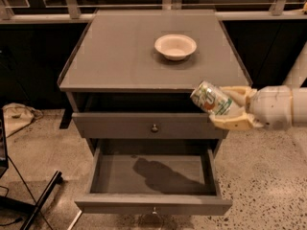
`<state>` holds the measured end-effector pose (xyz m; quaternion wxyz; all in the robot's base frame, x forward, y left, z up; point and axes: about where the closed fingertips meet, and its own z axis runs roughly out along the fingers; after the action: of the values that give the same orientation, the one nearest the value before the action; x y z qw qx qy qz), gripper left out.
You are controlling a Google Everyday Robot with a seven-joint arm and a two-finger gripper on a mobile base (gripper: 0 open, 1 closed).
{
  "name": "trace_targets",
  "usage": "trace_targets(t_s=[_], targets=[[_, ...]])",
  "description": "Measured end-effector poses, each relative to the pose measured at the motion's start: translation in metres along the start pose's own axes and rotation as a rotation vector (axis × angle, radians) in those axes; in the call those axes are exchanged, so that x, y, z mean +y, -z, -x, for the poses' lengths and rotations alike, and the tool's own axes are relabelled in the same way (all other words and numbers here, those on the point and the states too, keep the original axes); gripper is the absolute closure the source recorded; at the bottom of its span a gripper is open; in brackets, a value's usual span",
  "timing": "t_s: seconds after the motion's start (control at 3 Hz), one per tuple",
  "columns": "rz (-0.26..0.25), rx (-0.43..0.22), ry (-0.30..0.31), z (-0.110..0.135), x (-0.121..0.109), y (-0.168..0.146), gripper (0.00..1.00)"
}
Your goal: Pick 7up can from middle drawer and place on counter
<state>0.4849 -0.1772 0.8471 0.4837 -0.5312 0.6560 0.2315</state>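
My gripper (230, 108) comes in from the right and is shut on the 7up can (211, 98), a silvery-green can with red and white markings. The can is tilted, top end up and to the left. It hangs in the air in front of the counter's front right corner, just below the counter (129, 56) top, and above the open middle drawer (153, 176). The drawer's grey interior holds nothing but the shadow of the can and arm.
A white bowl (175, 46) sits on the counter's back right part. A shut drawer front with a round metal knob (154, 127) lies above the open drawer. A black stand leg (41, 198) and cables lie on the speckled floor at left. A white post (300, 66) stands at right.
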Motion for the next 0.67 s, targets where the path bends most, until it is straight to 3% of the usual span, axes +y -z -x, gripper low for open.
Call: trace_targets(t_s=[0.33,0.67], targets=[[-0.134,-0.049,0.020,0.0521,-0.0285,0.0261,1.00],[-0.173,-0.056,0.021,0.0589,-0.0381,0.0287,1.00]])
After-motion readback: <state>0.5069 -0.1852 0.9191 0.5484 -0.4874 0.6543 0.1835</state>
